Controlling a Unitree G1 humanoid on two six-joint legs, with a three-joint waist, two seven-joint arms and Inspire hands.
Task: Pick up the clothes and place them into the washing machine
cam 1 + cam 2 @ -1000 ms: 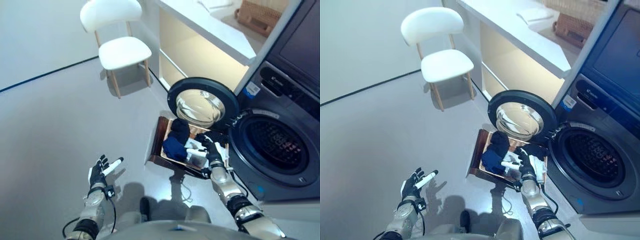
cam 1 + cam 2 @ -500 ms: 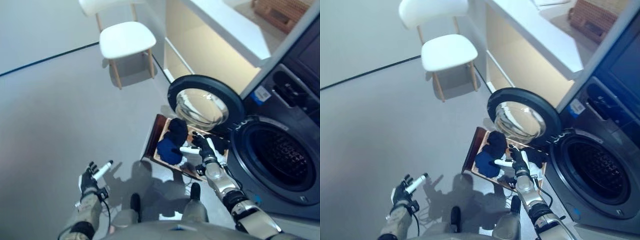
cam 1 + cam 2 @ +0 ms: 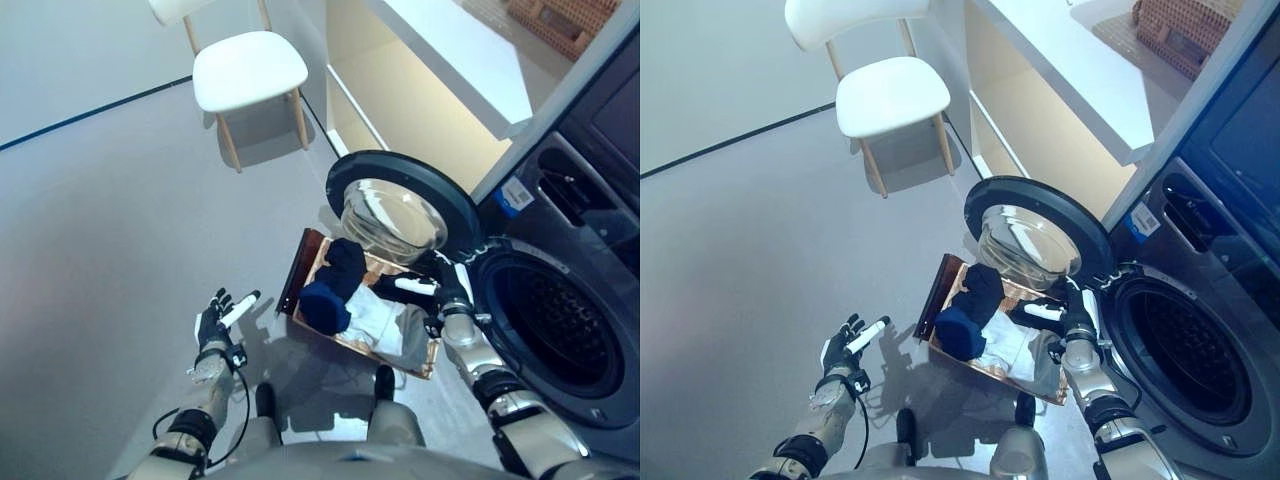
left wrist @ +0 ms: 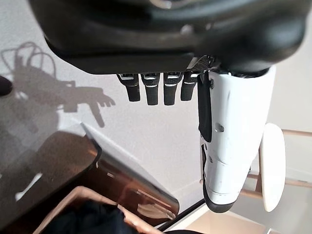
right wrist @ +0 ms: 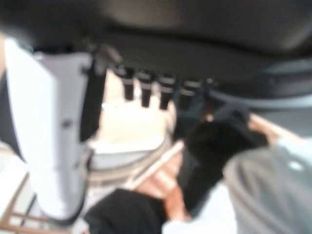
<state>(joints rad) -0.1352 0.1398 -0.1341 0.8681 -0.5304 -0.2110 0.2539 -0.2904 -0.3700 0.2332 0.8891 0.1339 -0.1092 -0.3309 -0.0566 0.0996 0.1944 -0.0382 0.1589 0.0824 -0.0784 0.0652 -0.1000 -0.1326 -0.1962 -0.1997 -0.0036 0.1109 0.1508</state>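
A brown basket [image 3: 293,282] stands on the floor below the washing machine's open door [image 3: 400,205]. It holds a dark blue cloth [image 3: 322,305], a black cloth [image 3: 345,262] and a white cloth [image 3: 375,315], partly in shadow. My right hand [image 3: 447,292] hovers open over the basket's end nearest the drum [image 3: 555,325], fingers [image 5: 146,90] straight and holding nothing. Below it lie a black cloth [image 5: 219,141] and the shaded part of the white cloth [image 5: 263,185]. Over bare floor left of the basket, my left hand [image 3: 213,325] is open, fingers [image 4: 156,90] straight.
A white chair [image 3: 248,70] stands on the floor beyond the basket. A white counter [image 3: 450,50] with a pale cabinet under it runs beside the machine. The round door juts out above the basket's far side.
The camera has shifted. My right hand has moved from over the basket's middle towards its end by the drum, still open. The left hand stays open over the floor.
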